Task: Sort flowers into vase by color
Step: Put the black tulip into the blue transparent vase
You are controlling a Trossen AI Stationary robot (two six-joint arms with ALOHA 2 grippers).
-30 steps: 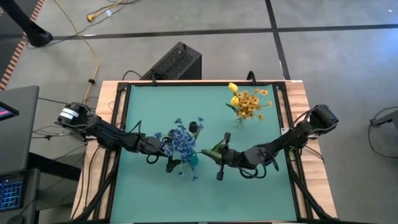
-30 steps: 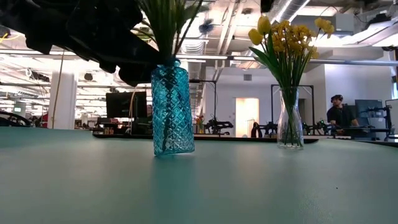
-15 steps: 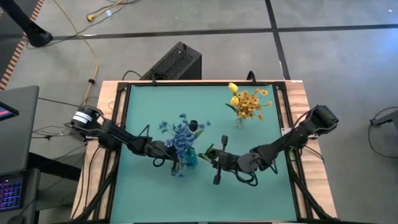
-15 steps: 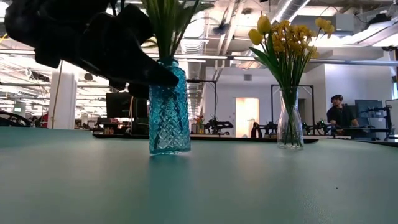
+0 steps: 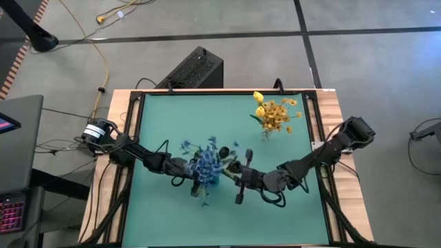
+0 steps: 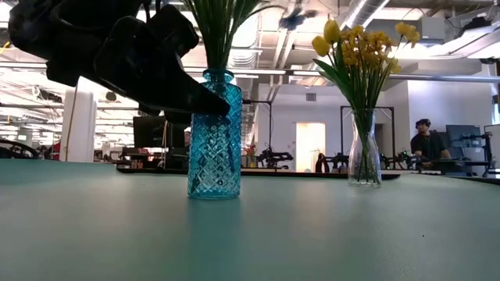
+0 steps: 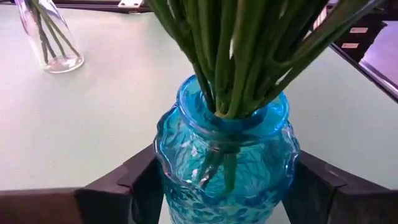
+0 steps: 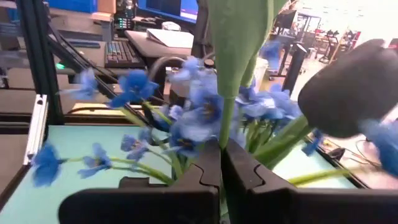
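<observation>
**Blue vase held, stem pinched beside it**

Left gripper [image 7: 224, 186] is clamped around the body of the blue vase [image 6: 214, 134], one finger on each side; vase stands upright on the green table [image 5: 275, 200], left of centre. Blue flowers [image 5: 207, 160] fill it, green stalks [image 7: 239, 56] bunched in the neck. Right gripper [image 8: 221, 163] is closed on a single green stem [image 8: 227, 124], just beside the blue blooms. Yellow flowers [image 5: 275, 114] sit in a clear vase [image 6: 365, 160] toward the far right, well apart.
</observation>
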